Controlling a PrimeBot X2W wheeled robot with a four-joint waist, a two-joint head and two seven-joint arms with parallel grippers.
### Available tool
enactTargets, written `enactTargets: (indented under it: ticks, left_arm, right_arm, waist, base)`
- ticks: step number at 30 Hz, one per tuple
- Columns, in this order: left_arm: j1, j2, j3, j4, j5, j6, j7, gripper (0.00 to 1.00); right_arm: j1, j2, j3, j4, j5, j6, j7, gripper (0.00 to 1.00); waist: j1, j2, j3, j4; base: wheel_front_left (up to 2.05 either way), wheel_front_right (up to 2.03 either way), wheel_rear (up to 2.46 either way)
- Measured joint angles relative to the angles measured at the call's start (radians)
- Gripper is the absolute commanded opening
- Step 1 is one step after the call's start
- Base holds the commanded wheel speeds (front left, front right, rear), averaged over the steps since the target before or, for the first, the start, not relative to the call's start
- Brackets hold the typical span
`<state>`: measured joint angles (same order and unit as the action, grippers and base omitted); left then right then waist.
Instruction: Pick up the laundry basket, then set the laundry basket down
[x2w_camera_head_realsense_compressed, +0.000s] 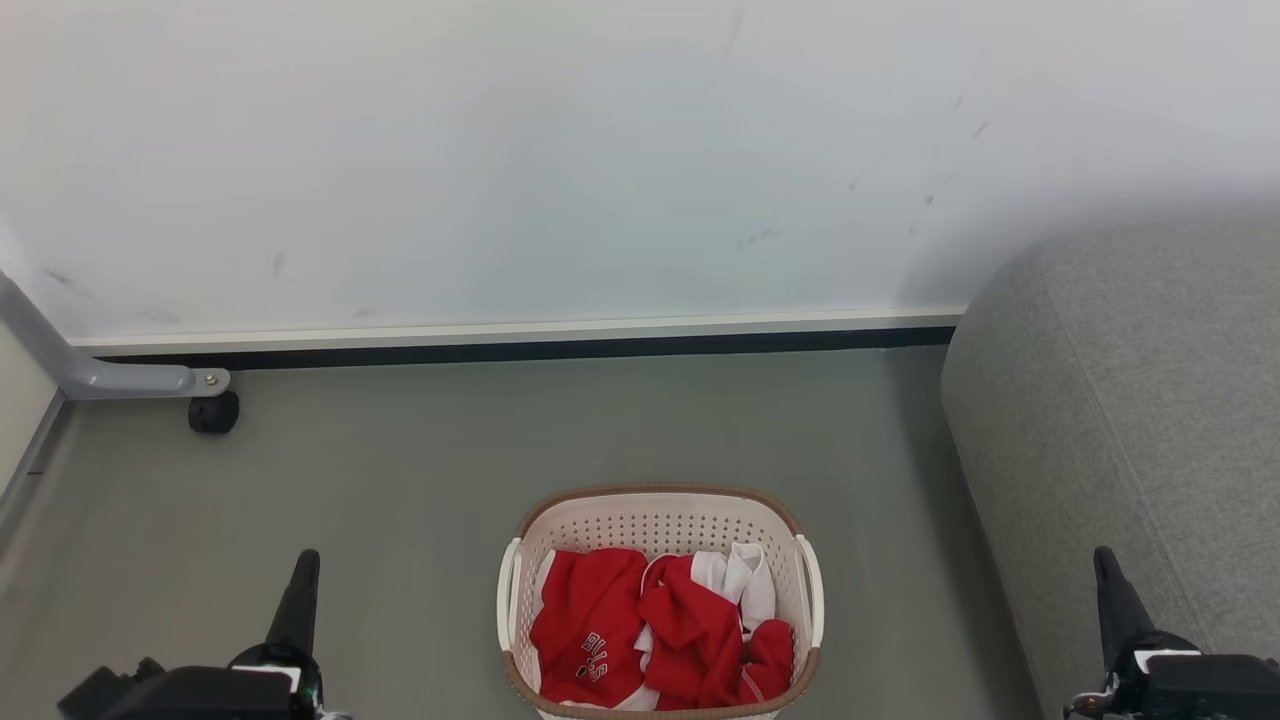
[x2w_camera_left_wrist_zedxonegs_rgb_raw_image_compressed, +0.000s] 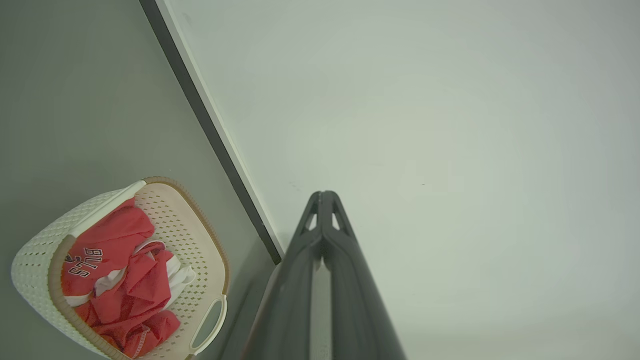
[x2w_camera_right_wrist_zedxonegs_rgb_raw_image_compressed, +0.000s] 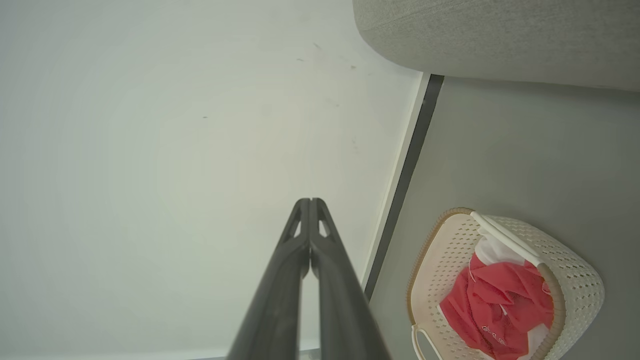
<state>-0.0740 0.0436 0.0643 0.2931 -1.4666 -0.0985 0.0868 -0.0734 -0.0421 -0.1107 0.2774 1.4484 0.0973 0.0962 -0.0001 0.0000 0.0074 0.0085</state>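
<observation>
- The wall (x2w_camera_head_realsense_compressed: 600, 150) – pale and plain, with a few faint dark scuff marks – closes the far side of the scene.
- The floor (x2w_camera_head_realsense_compressed: 400, 470) is a smooth grey-green sheet that runs up to the wall.
- A grey upholstered sofa (x2w_camera_head_realsense_compressed: 1130, 420) with a rounded corner stands along the floor's right edge, its back end against the wall.
- A baseboard (x2w_camera_head_realsense_compressed: 520, 338), a white strip over a dark one, follows the foot of the wall along the floor's far edge.
- The laundry basket (x2w_camera_head_realsense_compressed: 660, 520) stands upright on the floor, well apart from the wall and a little left of the sofa; its brown rim and both white side handles are free.
- Crumpled red clothes (x2w_camera_head_realsense_compressed: 600, 625) with white lettering lie inside the laundry basket, a white garment (x2w_camera_head_realsense_compressed: 752, 585) among them.
- A grey metal frame leg (x2w_camera_head_realsense_compressed: 110, 378) ends in a black caster (x2w_camera_head_realsense_compressed: 213, 412) at the floor's far left corner.
- The left end effector (x2w_camera_left_wrist_zedxonegs_rgb_raw_image_compressed: 324, 196) has its two dark fingers pressed together on nothing, well left of the laundry basket.
- The right end effector (x2w_camera_right_wrist_zedxonegs_rgb_raw_image_compressed: 310, 202) is likewise pinched closed and empty – off to the basket's right, in front of the sofa.
</observation>
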Motion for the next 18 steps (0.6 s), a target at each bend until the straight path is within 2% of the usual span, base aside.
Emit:
enactTargets:
  ticks: [9,18]
  left_arm:
    - [-0.004,-0.002,0.026,0.002,-0.119,-0.023,0.027,0.00]
    - [-0.005,-0.002,0.026,0.002,-0.133,-0.025,0.027,0.00]
  right_arm:
    - [-0.014,0.000,-0.021,0.020,0.145,0.019,0.017,0.00]
    - [-0.019,0.000,-0.022,0.021,0.147,0.023,0.017,0.00]
  waist:
    - [0.0000,0.0000,-0.006,-0.009]
    - [0.0000,0.0000,-0.006,-0.009]
  base:
    - [0.00,0.00,0.00]
    - [0.00,0.00,0.00]
